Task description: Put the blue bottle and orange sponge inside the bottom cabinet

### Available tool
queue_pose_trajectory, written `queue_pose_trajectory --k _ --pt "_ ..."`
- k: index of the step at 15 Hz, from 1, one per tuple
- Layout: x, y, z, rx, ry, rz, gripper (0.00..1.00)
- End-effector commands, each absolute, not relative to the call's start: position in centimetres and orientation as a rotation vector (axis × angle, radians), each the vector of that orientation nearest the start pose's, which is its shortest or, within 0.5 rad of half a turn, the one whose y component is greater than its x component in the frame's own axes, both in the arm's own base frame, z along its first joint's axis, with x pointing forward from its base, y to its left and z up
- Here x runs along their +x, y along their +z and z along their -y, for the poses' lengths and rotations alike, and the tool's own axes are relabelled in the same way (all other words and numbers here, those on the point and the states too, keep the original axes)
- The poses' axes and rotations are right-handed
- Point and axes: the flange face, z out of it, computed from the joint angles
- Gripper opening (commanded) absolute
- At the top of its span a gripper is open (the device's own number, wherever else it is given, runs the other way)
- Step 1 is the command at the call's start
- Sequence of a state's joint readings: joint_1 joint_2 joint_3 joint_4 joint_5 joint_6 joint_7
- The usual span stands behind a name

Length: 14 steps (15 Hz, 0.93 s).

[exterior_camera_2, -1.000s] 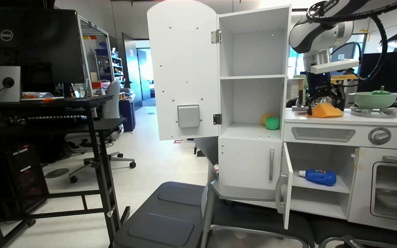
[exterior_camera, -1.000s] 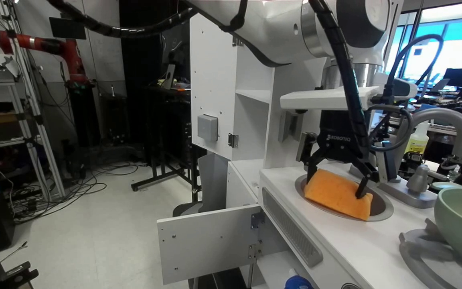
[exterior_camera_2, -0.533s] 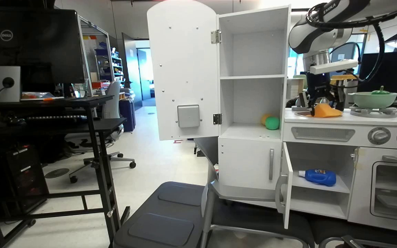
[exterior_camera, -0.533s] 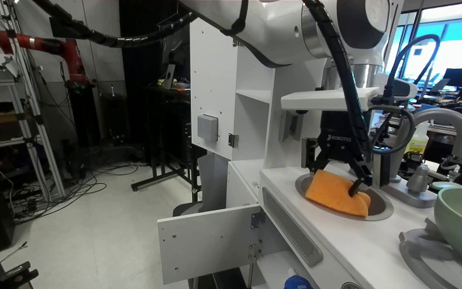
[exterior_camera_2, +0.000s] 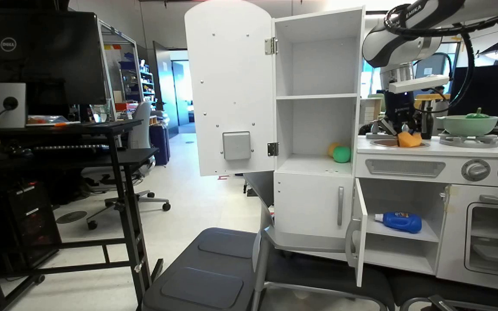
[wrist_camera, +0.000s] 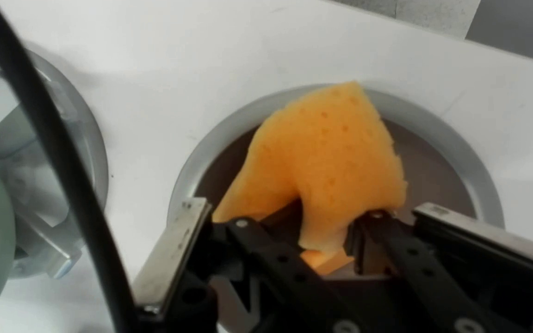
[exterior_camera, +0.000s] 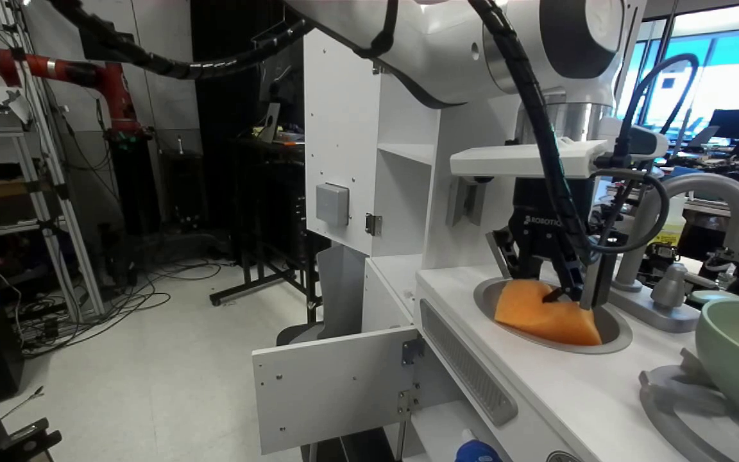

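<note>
The orange sponge sits in the round sink, bent and bunched up. My gripper has closed on it, pinching a fold of sponge between the fingers in the wrist view. Part of the sponge is hidden behind the black linkage. In an exterior view the pinched sponge still lies within the sink's rim. The blue bottle lies on its side on the upper shelf of the bottom cabinet, its white cap pointing toward the open door.
A green pot stands on a grey burner beside the sink. Behind the sink rises a grey faucet. The tall cabinet has its door swung open and two balls on a shelf. The open lower door juts outward from the unit.
The gripper's fingers have come together from wide apart. The sponge between them has gone from a gently curved block to a folded bunch. The arm has barely moved.
</note>
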State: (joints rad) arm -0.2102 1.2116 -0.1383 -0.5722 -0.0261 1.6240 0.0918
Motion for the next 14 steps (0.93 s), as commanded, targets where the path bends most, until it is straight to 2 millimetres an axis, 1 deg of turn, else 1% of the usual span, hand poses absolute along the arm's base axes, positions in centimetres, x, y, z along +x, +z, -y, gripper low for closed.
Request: queue_pose_trajectory --k 1,2,3,5,6,8,9,11,12,14 --pt "76.0 25.6 21.4 -3.233 0.257 -0.586 0.03" --pt "76.0 26.4 21.7 -3.234 0.237 -0.593 0.01" --pt "75.9 27.7 22.2 -3.238 0.225 -0.593 0.02" --pt "75.8 29.5 22.7 -3.245 0.191 -0.6 0.02" --pt "75.8 30.8 22.7 -3.248 0.171 -0.601 0.02" --pt "75.8 32.7 22.4 -3.255 0.151 -0.563 0.02" --pt "75.6 34.1 22.0 -3.263 0.16 -0.51 0.02" --pt "75.4 36.2 21.6 -3.274 0.153 -0.409 0.02" --pt "75.2 37.5 21.0 -3.28 0.157 -0.354 0.02" --pt "74.8 38.9 20.1 -3.287 0.183 -0.229 0.02"
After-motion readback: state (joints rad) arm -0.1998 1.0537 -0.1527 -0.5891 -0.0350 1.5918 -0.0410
